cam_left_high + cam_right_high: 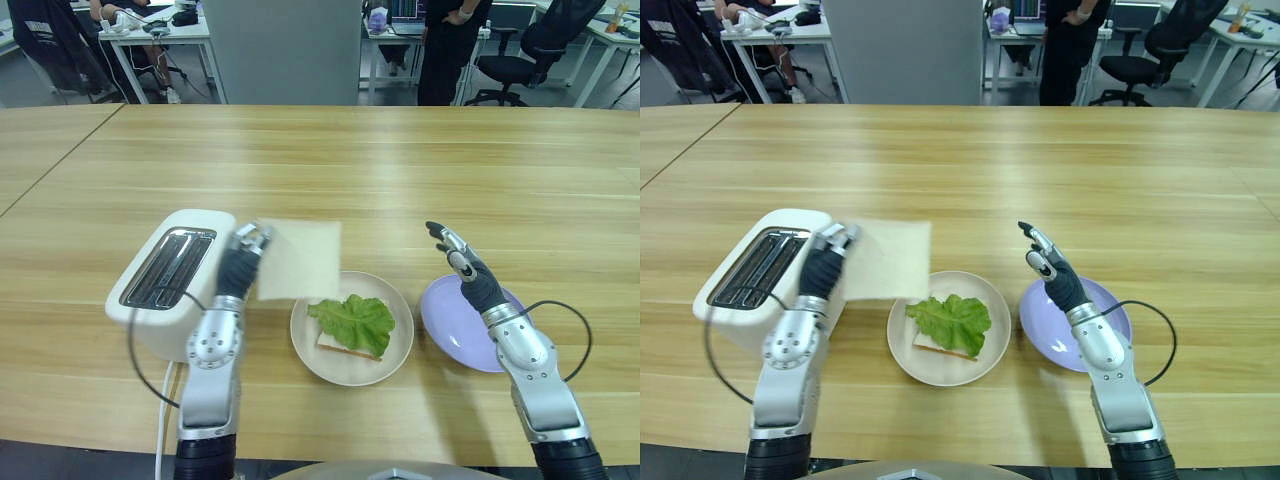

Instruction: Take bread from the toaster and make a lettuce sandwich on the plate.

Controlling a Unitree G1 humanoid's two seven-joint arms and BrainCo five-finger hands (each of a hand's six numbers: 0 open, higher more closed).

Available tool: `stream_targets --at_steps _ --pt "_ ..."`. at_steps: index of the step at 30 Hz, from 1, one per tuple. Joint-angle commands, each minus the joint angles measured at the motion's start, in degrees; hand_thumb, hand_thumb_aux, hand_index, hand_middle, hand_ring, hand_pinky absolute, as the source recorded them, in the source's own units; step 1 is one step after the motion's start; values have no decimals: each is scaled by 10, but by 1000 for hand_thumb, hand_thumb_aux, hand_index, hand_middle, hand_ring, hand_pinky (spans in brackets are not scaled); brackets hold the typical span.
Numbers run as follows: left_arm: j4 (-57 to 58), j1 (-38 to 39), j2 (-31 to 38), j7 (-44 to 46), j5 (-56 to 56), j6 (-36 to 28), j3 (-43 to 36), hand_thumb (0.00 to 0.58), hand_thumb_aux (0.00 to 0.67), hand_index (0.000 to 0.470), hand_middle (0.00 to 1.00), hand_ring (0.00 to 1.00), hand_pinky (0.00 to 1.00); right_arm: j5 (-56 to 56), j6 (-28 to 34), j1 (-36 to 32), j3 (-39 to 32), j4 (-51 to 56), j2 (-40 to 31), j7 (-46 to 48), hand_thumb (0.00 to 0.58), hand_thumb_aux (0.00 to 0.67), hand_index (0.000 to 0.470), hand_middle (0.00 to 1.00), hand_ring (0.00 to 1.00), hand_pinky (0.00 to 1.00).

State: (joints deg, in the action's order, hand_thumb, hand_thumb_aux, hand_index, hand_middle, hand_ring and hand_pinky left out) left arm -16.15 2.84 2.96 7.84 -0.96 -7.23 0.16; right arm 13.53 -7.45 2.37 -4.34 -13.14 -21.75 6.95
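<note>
In the left eye view, the left hand [240, 262] is grasping a bread slice [300, 260] by its left edge, holding it aloft between the toaster [170, 275] and the plate [400, 335]; how firmly the fingers are pinching is hard to tell. On the plate, lettuce [355, 320] is lying over a lower slice [335, 346].

In the right eye view, the right hand [1050, 265] is hovering released, fingers extended, over a purple dish [1040, 325] on the worktop [1040, 170], right of the plate. The held slice is probably light, soft and easily torn; a gentle edge pinch is likely suiting it best.
</note>
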Motion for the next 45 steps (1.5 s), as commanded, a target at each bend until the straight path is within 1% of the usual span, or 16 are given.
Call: stream_targets --at_steps 1,6,12,18,23,27,33,36,40,45 --pt "48 2 -12 40 29 6 -44 580 670 460 1000 1000 1000 87 -56 -3 -14 26 -25 -31 0 0 0 0 0 0" --pt "123 -9 -36 46 27 37 -78 580 670 460 1000 1000 1000 154 -114 -8 -23 24 -48 -59 0 0 0 0 0 0" --pt "183 -22 -56 34 19 73 -91 580 670 460 1000 1000 1000 205 -155 -6 -49 24 -57 -61 0 0 0 0 0 0" --pt "221 -43 -45 13 -1 99 -86 580 670 460 1000 1000 1000 234 -185 12 -82 20 -63 -51 0 0 0 0 0 0" --pt "237 -56 -34 -4 -15 109 -79 580 670 460 1000 1000 1000 235 -201 25 -108 27 -64 -34 0 0 0 0 0 0" --pt "234 -60 -26 -9 -22 106 -79 580 670 460 1000 1000 1000 234 -203 27 -122 41 -64 -21 0 0 0 0 0 0" --pt "264 -63 -15 -30 -65 103 -97 580 670 460 1000 1000 1000 246 -196 13 -155 58 -60 12 0 0 0 0 0 0" --pt "291 -66 -19 -34 -74 110 -104 580 670 460 1000 1000 1000 247 -179 -2 -181 92 -59 50 0 0 0 0 0 0" --pt "321 -69 -23 -39 -79 114 -110 580 670 460 1000 1000 1000 240 -140 -32 -211 139 -50 111 0 0 0 0 0 0" --pt "363 -76 -23 -38 -85 122 -113 580 670 460 1000 1000 1000 224 -116 -56 -234 153 -40 168 0 0 0 0 0 0"
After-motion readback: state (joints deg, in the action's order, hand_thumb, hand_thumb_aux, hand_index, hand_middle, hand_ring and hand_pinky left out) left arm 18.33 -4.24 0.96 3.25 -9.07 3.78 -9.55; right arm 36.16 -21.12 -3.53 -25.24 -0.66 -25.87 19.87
